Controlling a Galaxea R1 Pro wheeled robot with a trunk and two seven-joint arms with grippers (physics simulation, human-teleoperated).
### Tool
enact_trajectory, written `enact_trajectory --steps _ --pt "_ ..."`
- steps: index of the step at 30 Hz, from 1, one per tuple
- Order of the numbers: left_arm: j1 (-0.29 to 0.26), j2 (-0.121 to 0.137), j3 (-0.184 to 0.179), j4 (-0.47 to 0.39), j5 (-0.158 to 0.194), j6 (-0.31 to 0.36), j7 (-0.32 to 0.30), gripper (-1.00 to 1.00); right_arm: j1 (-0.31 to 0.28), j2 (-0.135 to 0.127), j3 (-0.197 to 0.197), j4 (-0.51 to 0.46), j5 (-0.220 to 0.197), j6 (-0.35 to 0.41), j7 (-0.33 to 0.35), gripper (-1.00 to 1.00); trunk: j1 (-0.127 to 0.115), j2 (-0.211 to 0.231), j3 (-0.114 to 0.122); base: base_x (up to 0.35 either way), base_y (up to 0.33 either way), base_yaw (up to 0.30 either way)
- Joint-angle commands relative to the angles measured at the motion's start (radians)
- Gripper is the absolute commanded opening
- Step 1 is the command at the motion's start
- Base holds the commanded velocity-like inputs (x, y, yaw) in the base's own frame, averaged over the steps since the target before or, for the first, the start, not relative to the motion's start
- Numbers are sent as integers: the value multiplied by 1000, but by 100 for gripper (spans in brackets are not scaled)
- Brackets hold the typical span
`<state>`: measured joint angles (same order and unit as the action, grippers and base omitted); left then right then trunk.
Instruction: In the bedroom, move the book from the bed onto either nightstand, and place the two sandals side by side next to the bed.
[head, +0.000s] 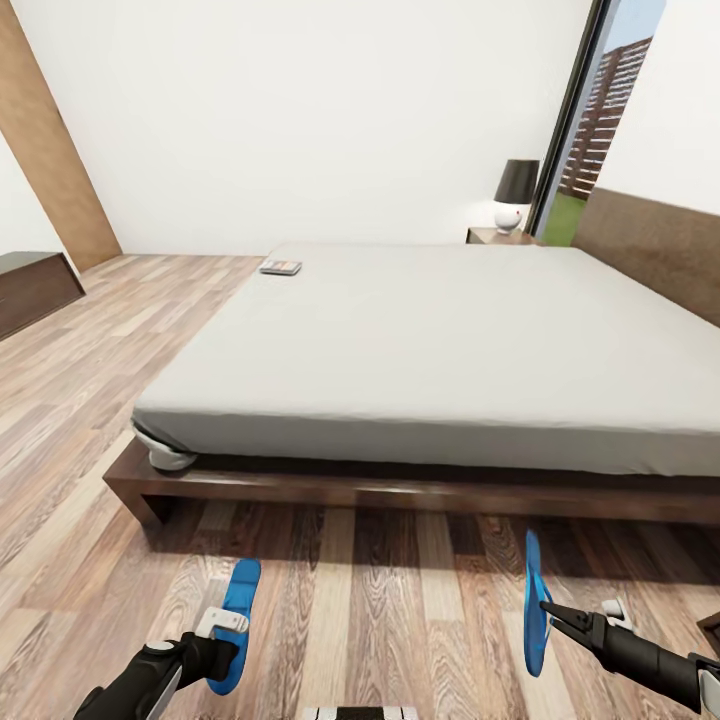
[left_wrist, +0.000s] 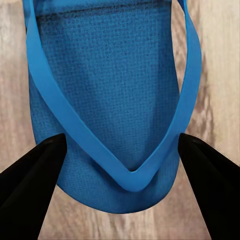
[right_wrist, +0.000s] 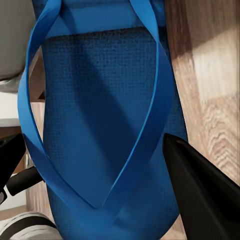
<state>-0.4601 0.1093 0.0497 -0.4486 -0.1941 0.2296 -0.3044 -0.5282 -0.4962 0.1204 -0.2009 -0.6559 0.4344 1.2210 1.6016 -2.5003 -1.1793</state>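
Two blue sandals, one per hand. Left hand pinches left sandal flat near the floor; right hand grips right sandal on edge, likely for pairing beside bed. Book lies on its far-left corner.

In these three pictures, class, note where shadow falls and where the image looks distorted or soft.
Head view: a dark shadow band lies on the floor under the bed frame, and wide-angle stretch bends the room's edges. Left wrist view: the sandal is evenly lit and slightly soft. Right wrist view: the strap casts a shadow across its own sandal.
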Motion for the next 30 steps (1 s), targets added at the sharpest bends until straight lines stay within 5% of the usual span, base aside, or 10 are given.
enact_trajectory --steps 1,30 --pt "0 0 6 -2 -8 5 -7 -100 -1 -1 7 0 -11 10 2 -100 0 -1 -5 0 0 0" --pt "0 -8 6 -2 -8 5 -8 -100 0 -1 7 0 -11 10 2 -100 13 -7 -117 0 0 0"
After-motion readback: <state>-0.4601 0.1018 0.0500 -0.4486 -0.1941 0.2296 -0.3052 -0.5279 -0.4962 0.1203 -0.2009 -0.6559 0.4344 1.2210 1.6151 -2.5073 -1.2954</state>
